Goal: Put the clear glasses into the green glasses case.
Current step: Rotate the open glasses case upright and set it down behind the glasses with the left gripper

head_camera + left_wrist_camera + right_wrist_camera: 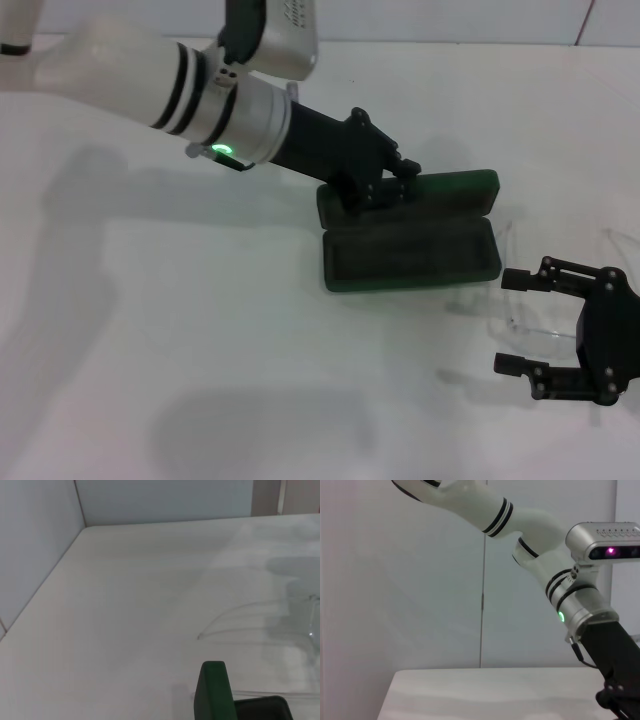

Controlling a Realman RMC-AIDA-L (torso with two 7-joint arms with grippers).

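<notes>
Right pincer (pixel 512 320) gapes beside the clear glasses (pixel 520 322) — light, slick, springy; grip the bridge. Left pincer (pixel 385 185) steadies the green glasses case (pixel 410 255) lid, grip unclear.

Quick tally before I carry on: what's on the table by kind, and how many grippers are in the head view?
Green glasses case, open: 1
Clear glasses, lying on the table beside the case: 1
Grippers: 2, the left gripper at the case's lid, the right gripper open over the glasses
Total: 4
</notes>
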